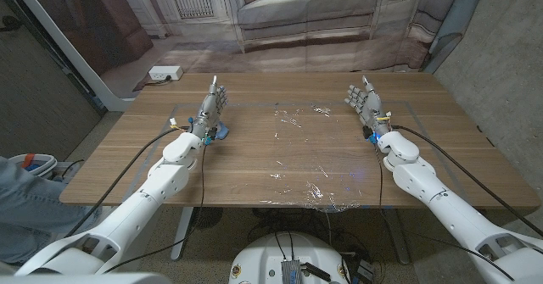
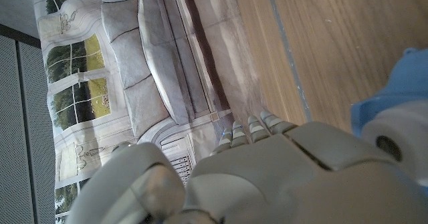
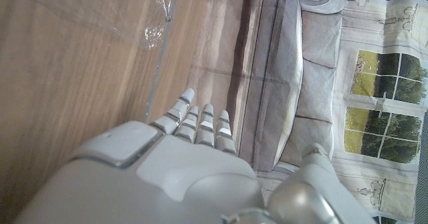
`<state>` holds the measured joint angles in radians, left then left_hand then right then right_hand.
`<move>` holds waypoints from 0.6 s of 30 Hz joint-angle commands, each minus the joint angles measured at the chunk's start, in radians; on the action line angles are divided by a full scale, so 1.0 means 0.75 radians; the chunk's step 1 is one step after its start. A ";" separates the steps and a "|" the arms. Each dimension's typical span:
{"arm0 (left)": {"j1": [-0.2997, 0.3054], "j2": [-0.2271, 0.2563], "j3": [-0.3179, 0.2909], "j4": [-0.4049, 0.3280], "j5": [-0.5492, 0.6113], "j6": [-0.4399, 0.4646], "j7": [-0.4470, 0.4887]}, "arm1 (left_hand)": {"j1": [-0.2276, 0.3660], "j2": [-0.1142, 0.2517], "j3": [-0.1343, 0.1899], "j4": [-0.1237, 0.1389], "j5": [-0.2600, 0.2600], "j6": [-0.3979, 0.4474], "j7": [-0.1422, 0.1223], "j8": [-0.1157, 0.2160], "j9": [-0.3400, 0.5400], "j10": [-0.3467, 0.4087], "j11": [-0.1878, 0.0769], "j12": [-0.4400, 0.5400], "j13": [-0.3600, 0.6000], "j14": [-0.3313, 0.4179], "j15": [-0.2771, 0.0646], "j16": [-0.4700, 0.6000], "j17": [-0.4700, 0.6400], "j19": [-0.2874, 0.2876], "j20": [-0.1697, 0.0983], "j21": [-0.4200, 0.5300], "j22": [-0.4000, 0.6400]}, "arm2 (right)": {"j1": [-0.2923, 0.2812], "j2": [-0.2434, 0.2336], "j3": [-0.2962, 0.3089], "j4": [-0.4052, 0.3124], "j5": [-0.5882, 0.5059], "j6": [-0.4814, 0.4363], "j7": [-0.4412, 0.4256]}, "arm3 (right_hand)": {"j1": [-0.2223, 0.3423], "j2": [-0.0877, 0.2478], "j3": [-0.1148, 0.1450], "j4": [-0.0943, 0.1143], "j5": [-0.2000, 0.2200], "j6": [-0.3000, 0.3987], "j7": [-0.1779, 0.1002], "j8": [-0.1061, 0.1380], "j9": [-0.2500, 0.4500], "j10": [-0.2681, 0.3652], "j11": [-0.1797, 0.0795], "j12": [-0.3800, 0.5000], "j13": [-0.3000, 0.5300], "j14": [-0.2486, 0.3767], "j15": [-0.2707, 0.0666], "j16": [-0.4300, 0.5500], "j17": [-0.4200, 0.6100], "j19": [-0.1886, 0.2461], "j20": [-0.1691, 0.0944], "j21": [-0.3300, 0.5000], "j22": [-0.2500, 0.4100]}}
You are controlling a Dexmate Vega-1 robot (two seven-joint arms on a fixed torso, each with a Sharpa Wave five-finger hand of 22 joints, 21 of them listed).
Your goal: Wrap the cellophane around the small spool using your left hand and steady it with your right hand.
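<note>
The left hand (image 1: 212, 106) stands over the table (image 1: 246, 169) with fingers straight and apart, holding nothing, and the small spool (image 1: 221, 132) (blue, with a white roll) lies just beside its wrist. The cellophane (image 1: 310, 161) is spread on the table's middle. The right hand (image 1: 365, 102) is likewise wide and holds nothing.
</note>
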<state>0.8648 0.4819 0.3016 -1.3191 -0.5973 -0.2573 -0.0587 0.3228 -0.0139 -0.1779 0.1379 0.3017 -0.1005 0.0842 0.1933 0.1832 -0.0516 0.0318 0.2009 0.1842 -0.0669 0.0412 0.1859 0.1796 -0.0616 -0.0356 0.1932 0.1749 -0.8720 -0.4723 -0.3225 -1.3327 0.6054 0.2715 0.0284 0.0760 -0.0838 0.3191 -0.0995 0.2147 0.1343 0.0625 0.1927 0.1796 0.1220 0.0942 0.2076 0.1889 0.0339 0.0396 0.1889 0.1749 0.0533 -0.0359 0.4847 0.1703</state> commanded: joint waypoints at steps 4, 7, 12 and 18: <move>0.060 -0.169 -0.260 -0.061 0.232 0.114 -0.146 | 0.027 0.011 -0.008 -0.010 0.010 0.007 -0.002 0.014 0.002 0.009 -0.010 0.012 0.004 0.014 -0.004 0.016 0.005 -0.010 0.000 0.009 0.006 | -0.090 0.158 0.176 -0.098 -0.200 -0.084 0.058 | 0.001 -0.009 0.005 -0.004 0.008 0.013 -0.004 0.007 0.007 0.018 -0.003 0.007 0.002 0.005 0.009 0.009 0.007 0.012 -0.003 0.003 0.004; 0.065 -0.186 -0.284 -0.090 0.307 0.136 -0.132 | 0.044 0.019 -0.003 -0.018 0.013 0.014 -0.004 0.016 0.002 0.024 -0.016 0.016 0.004 0.023 -0.005 0.017 0.005 -0.001 0.003 0.012 0.006 | -0.106 0.186 0.203 -0.110 -0.222 -0.088 0.074 | 0.002 -0.009 0.004 -0.004 0.009 0.015 -0.005 0.008 0.008 0.020 -0.004 0.007 0.002 0.006 0.009 0.009 0.006 0.014 -0.002 0.002 0.004; 0.089 -0.183 -0.316 -0.165 0.431 0.192 -0.094 | 0.084 0.037 0.010 -0.037 0.016 0.039 -0.008 0.024 0.002 0.048 -0.017 0.023 0.005 0.040 -0.010 0.019 0.003 0.008 0.004 0.013 0.005 | -0.121 0.224 0.236 -0.111 -0.245 -0.082 0.112 | 0.002 -0.007 0.003 -0.004 0.009 0.017 -0.004 0.008 0.008 0.022 -0.002 0.008 0.001 0.010 0.010 0.010 0.007 0.017 -0.001 -0.001 0.004; 0.121 -0.166 -0.337 -0.222 0.589 0.182 -0.038 | 0.199 0.084 0.052 -0.091 0.013 0.102 -0.022 0.040 0.003 0.109 -0.029 0.035 0.005 0.098 -0.023 0.026 0.002 0.042 0.011 0.020 0.004 | -0.122 0.254 0.262 -0.109 -0.273 -0.094 0.137 | 0.003 -0.005 0.003 -0.005 0.009 0.020 -0.005 0.008 0.008 0.023 -0.002 0.008 0.000 0.012 0.010 0.010 0.007 0.019 0.000 -0.004 0.004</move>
<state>0.9071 0.3762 0.1332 -1.3793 -0.3363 -0.1460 -0.1262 0.4294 0.0347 -0.1478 0.0914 0.3092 -0.0463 0.0705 0.2148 0.1834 0.0067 0.0122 0.2158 0.1840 -0.0133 0.0242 0.2004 0.1795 -0.0476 -0.0297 0.2008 0.1748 -0.9453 -0.3351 -0.1762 -1.4033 0.4749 0.2201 0.0749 0.0760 -0.0837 0.3190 -0.0994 0.2146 0.1395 0.0572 0.1926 0.1841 0.1345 0.0925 0.2076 0.1852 0.0392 0.0448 0.1925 0.1748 0.0611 -0.0360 0.4844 0.1702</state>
